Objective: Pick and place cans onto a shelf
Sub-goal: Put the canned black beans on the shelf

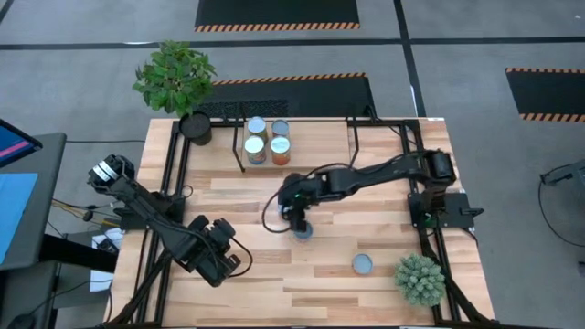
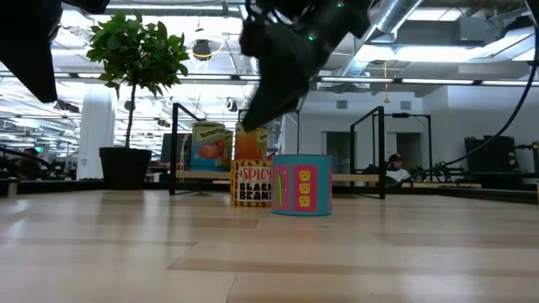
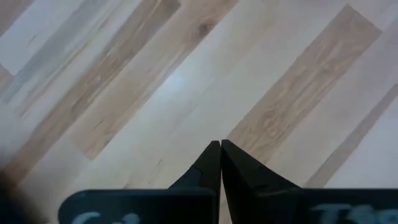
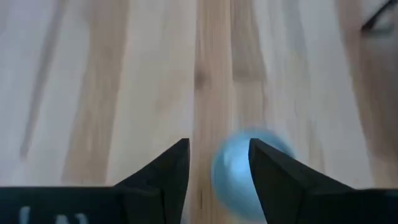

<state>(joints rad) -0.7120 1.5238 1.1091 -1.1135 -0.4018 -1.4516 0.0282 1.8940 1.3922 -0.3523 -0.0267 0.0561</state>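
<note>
Mid-table, the right gripper (image 1: 300,222) hangs with jaws spread above a blue-topped can (image 4: 239,171), gripping nothing; the left gripper (image 3: 219,163) is closed, empty.

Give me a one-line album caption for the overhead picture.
Right claw open above a blue-topped can mid-table; four cans on the shelf, two more waiting.
</note>
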